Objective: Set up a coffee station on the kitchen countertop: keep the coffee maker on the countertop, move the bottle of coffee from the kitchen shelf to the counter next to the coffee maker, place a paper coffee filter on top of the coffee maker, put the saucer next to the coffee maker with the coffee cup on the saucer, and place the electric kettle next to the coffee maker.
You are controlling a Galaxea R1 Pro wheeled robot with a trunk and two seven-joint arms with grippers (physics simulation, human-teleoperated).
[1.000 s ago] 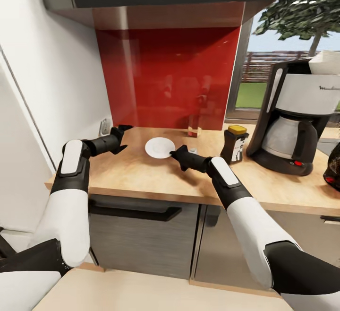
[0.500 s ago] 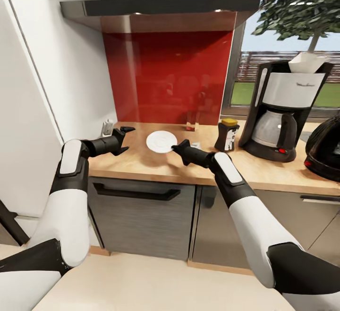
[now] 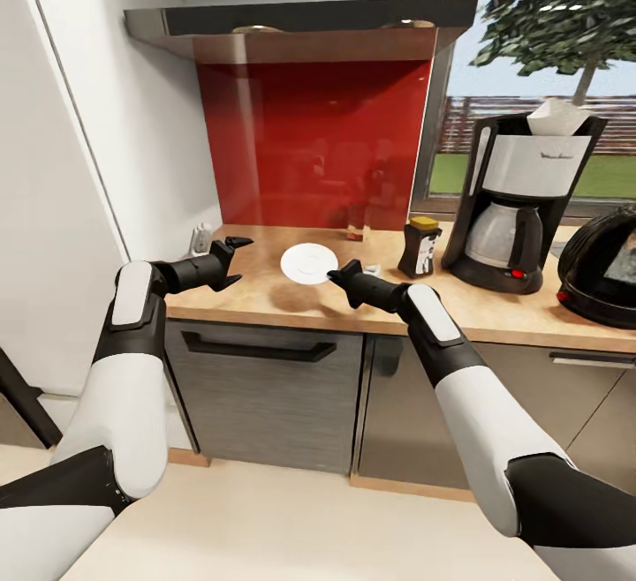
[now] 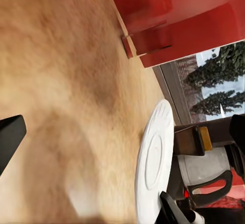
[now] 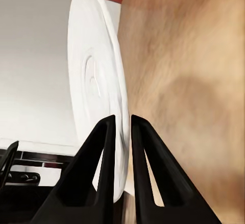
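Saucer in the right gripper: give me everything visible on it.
The round white glossy saucer has a raised rim and a shallow circular well at its centre, ceramic by the look. The right gripper pinches its near edge, and the right wrist view shows both black fingers clamped across the rim. It appears lifted above the wooden countertop, with a shadow beneath. Nothing rests on it.

From here the one bit of writing I can make out is a small dark brand line on the silver front panel of the coffee maker, at about three o'clock on the countertop; it looks like "Moulinex", but the letters are too small to be sure. The bottle of coffee just beside it carries a black-and-white label, though nothing on it can be read.
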